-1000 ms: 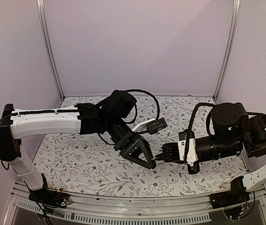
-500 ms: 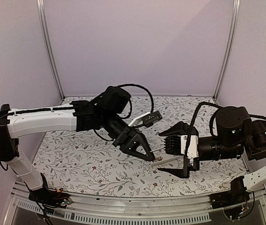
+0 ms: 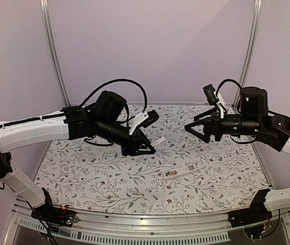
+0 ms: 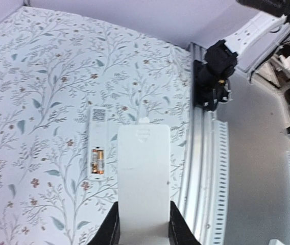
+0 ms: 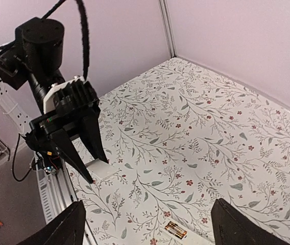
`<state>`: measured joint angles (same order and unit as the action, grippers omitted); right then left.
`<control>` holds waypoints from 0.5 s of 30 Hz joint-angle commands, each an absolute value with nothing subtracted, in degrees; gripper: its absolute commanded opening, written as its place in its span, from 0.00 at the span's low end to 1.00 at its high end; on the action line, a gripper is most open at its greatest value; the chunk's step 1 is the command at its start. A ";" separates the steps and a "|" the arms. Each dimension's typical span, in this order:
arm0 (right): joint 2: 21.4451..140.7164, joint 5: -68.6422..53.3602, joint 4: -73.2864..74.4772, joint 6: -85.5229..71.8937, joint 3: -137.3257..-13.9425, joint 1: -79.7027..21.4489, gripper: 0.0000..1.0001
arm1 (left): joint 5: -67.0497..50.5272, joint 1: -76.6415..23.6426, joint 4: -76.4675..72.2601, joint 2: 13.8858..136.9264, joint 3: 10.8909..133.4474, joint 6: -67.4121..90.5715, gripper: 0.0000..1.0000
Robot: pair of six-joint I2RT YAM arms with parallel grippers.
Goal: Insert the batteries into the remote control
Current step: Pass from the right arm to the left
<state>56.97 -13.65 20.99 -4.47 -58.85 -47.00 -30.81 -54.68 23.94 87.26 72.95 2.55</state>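
The remote control lies back-up on the floral table, between the two arms. Both batteries sit side by side in its open compartment, also seen in the left wrist view as batteries in the remote control. My left gripper hovers up and left of it, shut on a flat white battery cover that sticks out past the jaws. My right gripper hangs high at the back right, open and holding nothing; the batteries show far below between its fingers.
A metal rail runs along the table's near edge, with the right arm's base clamp on it. Lilac walls close in the back and sides. The left arm's cable loops above its wrist.
My right gripper opened, let go of the remote and moved to the back right. My left gripper pulled back and left with the cover. The remote now rests on the table.
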 commanded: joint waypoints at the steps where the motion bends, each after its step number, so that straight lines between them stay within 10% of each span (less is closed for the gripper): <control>1: 63.54 -38.72 11.26 -27.94 -53.61 -37.91 0.77 | -8.76 -57.60 25.90 85.36 69.89 -8.15 0.09; 15: 77.76 -51.71 -13.96 -53.59 -47.67 -37.92 0.59 | 5.69 -65.11 24.32 89.31 70.40 -16.21 0.08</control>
